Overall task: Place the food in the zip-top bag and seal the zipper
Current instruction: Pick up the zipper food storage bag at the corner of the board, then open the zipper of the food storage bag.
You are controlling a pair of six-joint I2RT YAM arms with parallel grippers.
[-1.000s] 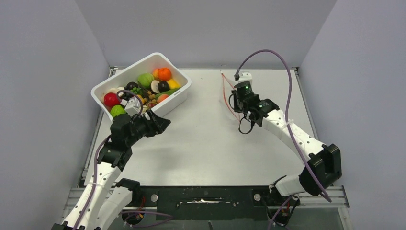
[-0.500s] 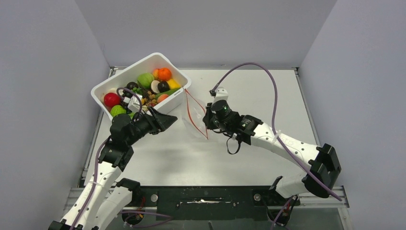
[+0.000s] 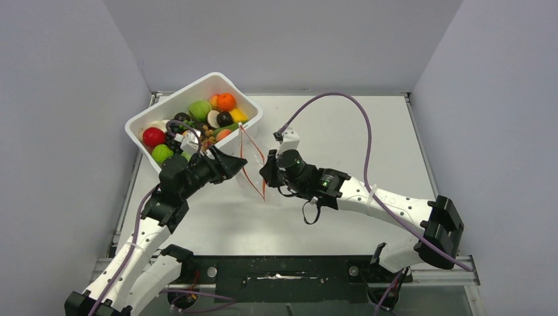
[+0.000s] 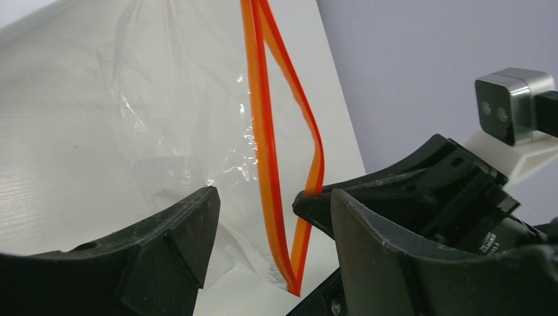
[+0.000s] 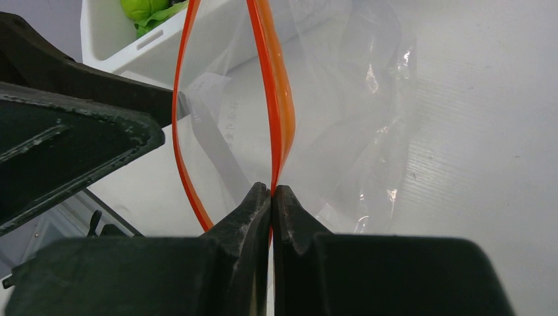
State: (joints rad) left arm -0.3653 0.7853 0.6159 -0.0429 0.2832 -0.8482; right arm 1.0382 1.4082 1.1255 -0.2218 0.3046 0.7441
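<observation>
White table (image 3: 342, 224), right end effector (image 5: 271, 192) pinching zip-top bag (image 4: 177, 99) at zipper (image 5: 278, 99), left end effector (image 4: 273, 194) spread, arms angled inward

A white rectangular bin (image 3: 172, 99) sits at the far left of the desk (image 3: 395, 131). It is turned at an angle, so one corner points toward the back wall (image 3: 283, 39). From the right wrist view, a narrow slot (image 5: 150, 39) shows in the bin's white side, just below the rim. The desk top is pale and finely ribbed. Plain grey-lilac walls stand at its left, back and right. A black rail (image 3: 289, 271) runs along the near edge.
</observation>
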